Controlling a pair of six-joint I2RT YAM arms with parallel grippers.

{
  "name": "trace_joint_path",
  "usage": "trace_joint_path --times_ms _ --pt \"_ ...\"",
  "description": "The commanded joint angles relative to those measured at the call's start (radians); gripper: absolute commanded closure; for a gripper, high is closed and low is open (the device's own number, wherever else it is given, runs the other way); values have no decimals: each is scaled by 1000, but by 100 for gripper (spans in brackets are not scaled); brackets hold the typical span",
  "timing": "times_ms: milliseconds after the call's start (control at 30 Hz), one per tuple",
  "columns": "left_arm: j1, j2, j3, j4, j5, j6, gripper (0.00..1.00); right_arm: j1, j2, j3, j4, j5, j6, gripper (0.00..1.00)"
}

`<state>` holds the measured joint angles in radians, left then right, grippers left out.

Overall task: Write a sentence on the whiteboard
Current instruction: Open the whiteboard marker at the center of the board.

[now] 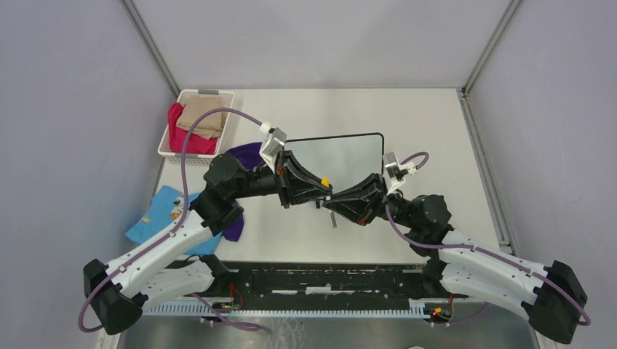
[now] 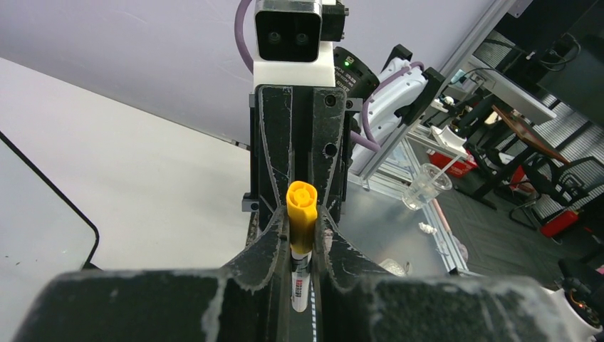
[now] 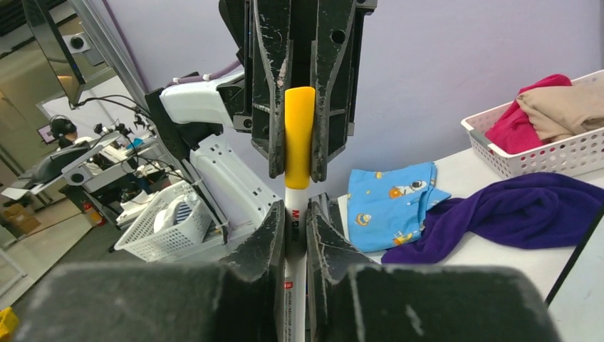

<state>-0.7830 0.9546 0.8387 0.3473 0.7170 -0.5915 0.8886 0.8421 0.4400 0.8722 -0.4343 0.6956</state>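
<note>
White basket (image 1: 166, 145) holds pink cloth (image 1: 174, 120), beige cloth (image 1: 202, 118); purple cloth (image 1: 247, 153), blue cloth (image 1: 156, 211) nearby.

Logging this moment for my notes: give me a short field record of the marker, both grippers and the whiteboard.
marker: held between both grippers, yellow cap on
left gripper: jaws shut on the yellow cap
right gripper: jaws shut on the marker's white barrel
whiteboard: on the table beyond the grippers, no writing visible
nearby: purple cloth, blue cloth, white basket holding cloths
</note>
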Motion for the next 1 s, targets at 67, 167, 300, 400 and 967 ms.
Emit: trace_joint_path --times_ms 67,167,300,400,967 --pt "-7 -40 31 45 -20 -47 98 3 -25 9 26 -53 -23 100" --pt "-7 -68 45 45 -99 -47 98 2 -62 -26 -24 -41 -59 100" --pt "-7 -91 68 44 -169 -48 98 2 -99 -66 -48 -28 -70 100" --pt "-7 -102 70 57 -199 -56 98 3 -117 -77 -59 -20 -72 100" --pt "-7 -230 92 -528 -509 148 98 3 -368 35 -774 436 -405 100"
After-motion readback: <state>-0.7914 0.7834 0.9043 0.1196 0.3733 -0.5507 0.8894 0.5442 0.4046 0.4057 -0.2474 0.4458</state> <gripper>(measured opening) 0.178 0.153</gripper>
